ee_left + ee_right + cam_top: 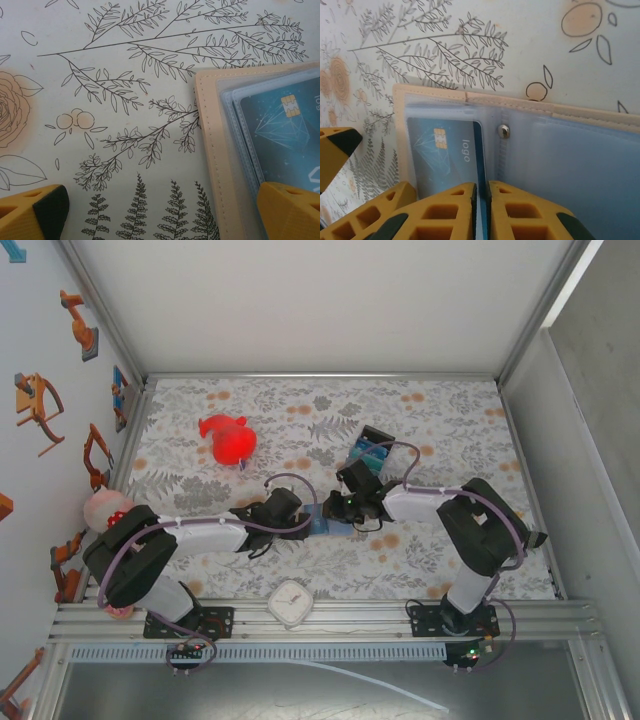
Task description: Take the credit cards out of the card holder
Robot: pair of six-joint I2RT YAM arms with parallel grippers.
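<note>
Two arms meet mid-table in the top view, grippers nose to nose over the wallet [328, 526].

Item 1, wallet: tan, lying open and flat on the flower-print cloth [450, 430], approx. centre of table, between the two grippers. Left wrist view shows its stitched tan edge [210, 150] w/ clear plastic sleeves stacked inside. Right wrist view shows the tan rim [445, 93], pale blue lining and a metal snap [504, 131] at the fold.

Item 2, credit card [445, 150]: dark teal, gold chip, pale diamond print, word "logo". Sits in the sleeve on one half of the wallet. Same card [285, 135] seen from the left wrist. Cannot tell if more cards lie under it.

Item 3, left gripper [160, 212]: jaws spread wide, holding nothing. One finger [35, 212] is over bare cloth, the other over the wallet's card side. Top view puts it [300, 518] just beside the wallet's left end.

Item 4, right gripper [481, 200]: jaws closed to a thin slit, w/ the card's long edge running into it; reads as a pinch on the card. Top view: gripper [337, 508] at the wallet's right side.

Misc.: blue-and-teal block [370, 452] behind the right gripper, red object [230, 440] far left, white clock [291, 602] at the near edge. All apart from the wallet.
</note>
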